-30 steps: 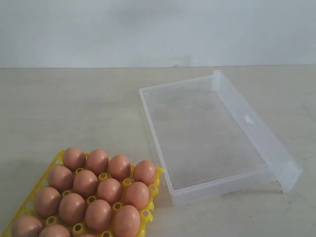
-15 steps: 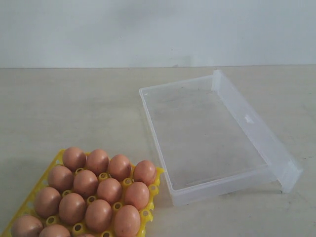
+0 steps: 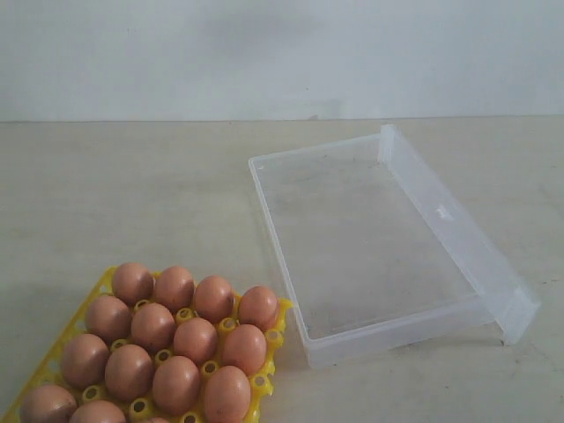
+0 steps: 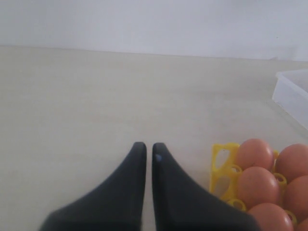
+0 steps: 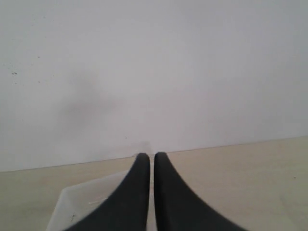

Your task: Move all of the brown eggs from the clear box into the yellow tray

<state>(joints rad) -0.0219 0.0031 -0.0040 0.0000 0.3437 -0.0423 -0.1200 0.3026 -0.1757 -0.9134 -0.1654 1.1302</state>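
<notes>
The clear box [image 3: 361, 238] on the right of the tabletop [image 3: 132, 194] looks empty: I find no egg on its floor, and its hinged lid [image 3: 458, 229] lies open and leans out to the right. The brown eggs [image 3: 176, 339] all sit in the yellow tray [image 3: 274, 336] at the near left, row after row in the cups, so I judge the task as finished or almost finished. The nearest rows are cut by the edge of the exterior view, so I cannot tell if every egg there is seated well. The left hand [image 4: 145, 149] has its two fingers pressed together and holds nothing; it hangs low over bare tabletop, with a corner of the tray close by. The right hand [image 5: 147, 158] is also pressed together and empty, above the box and facing the far wall [image 3: 264, 53]. The main danger now comes, I think, from the left hand: a careless sideways move toward the tray could push the tray or knock an egg at the edge out of its cup, and such an egg would roll and may crack. The right corner of the tray is just beside the near left corner of the box, so a push on one could also shift the other. Nothing else stands on the tabletop, and nothing blocks the way for the hands.
</notes>
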